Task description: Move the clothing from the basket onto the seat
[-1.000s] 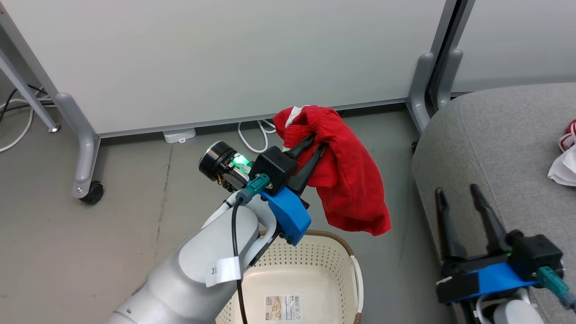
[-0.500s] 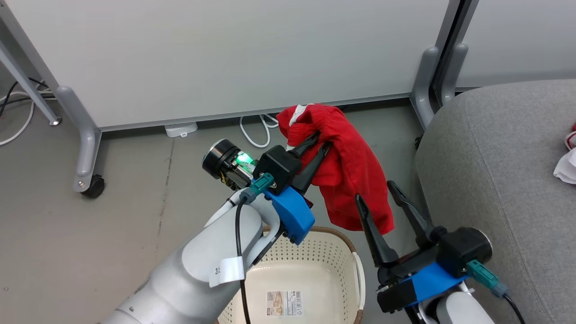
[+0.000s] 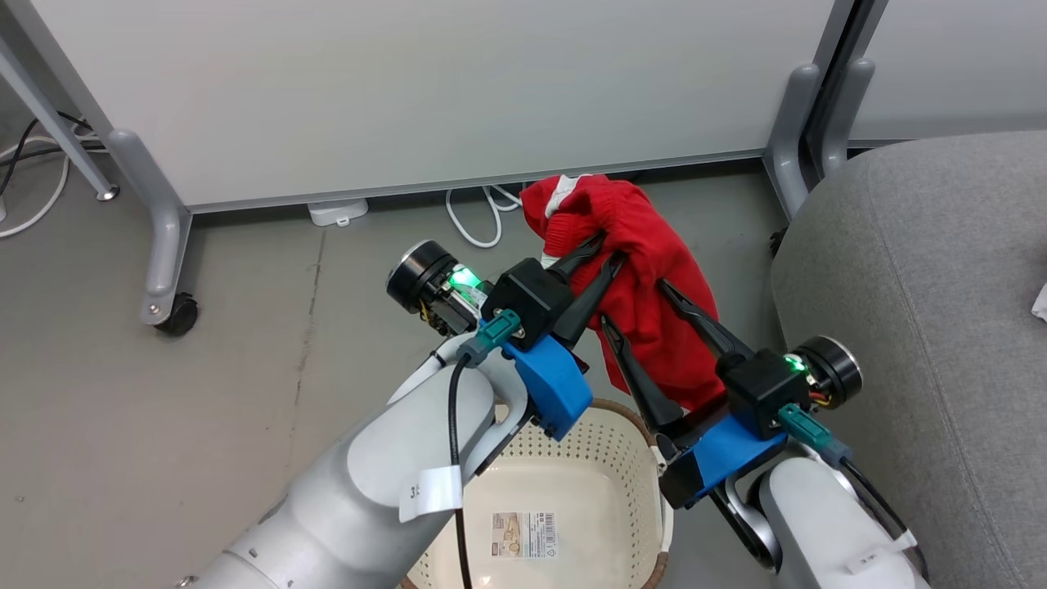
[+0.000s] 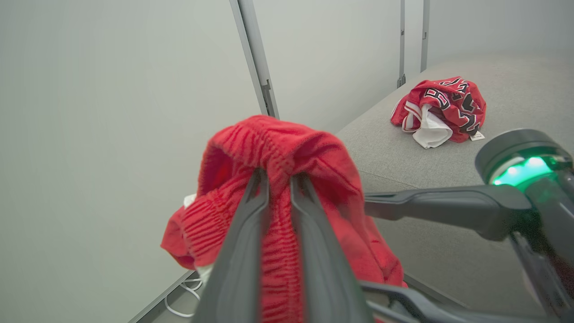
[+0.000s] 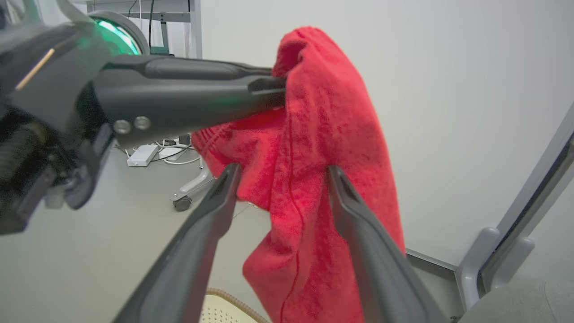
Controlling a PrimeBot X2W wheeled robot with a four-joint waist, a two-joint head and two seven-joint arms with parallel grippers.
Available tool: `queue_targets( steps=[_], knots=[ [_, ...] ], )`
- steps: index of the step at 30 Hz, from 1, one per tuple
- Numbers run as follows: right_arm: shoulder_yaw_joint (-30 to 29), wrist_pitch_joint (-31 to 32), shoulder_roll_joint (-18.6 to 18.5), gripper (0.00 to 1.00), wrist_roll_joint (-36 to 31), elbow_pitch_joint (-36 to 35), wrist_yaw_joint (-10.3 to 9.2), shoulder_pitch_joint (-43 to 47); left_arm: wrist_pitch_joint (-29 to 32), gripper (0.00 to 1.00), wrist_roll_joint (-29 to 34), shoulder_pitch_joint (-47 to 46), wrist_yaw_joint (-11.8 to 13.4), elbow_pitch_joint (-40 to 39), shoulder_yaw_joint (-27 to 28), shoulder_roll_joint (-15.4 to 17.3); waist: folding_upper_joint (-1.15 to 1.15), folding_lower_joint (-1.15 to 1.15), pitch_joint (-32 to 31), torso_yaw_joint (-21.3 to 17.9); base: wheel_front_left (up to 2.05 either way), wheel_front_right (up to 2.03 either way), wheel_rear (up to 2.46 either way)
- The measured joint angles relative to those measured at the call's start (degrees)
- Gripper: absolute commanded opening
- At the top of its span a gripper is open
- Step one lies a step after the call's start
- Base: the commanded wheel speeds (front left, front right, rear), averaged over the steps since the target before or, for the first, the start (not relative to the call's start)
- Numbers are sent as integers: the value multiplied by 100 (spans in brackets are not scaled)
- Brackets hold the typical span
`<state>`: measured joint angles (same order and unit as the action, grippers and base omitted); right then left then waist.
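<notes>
Grey floor (image 3: 204, 393) with a thin dark seam (image 3: 308, 327). Behind, pale partition panels (image 3: 409, 82) on grey legs (image 3: 159, 237), one on a black castor (image 3: 180, 314). White cables (image 3: 474, 221) and a small white box (image 3: 338, 212) at the panel's foot.

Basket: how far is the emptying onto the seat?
Done: a crumpled jersey lies on the seat; the basket shows a bare floor. In hand: the left gripper is shut on a red garment, the right gripper open around it. Left: put it on the seat.
</notes>
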<state>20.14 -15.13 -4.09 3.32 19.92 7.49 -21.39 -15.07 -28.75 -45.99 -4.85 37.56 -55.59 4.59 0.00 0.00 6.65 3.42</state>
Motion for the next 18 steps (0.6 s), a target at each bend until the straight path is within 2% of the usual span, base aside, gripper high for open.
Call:
queue_targets(
  steps=[8,13,18],
  knots=[
    [-79,0,31,100,-365,651,0,-563,0,0,8,-114,-7,-34,-52,-74,0,0,123,57,0,0,0],
    [-258,1,82,100,-314,912,0,-794,0,0,9,-133,-20,-40,-75,-96,0,0,172,78,0,0,0],
    [-160,1,110,100,-74,1010,0,-934,0,0,8,-153,-23,-38,-105,-116,0,0,188,91,0,0,0]
  ],
)
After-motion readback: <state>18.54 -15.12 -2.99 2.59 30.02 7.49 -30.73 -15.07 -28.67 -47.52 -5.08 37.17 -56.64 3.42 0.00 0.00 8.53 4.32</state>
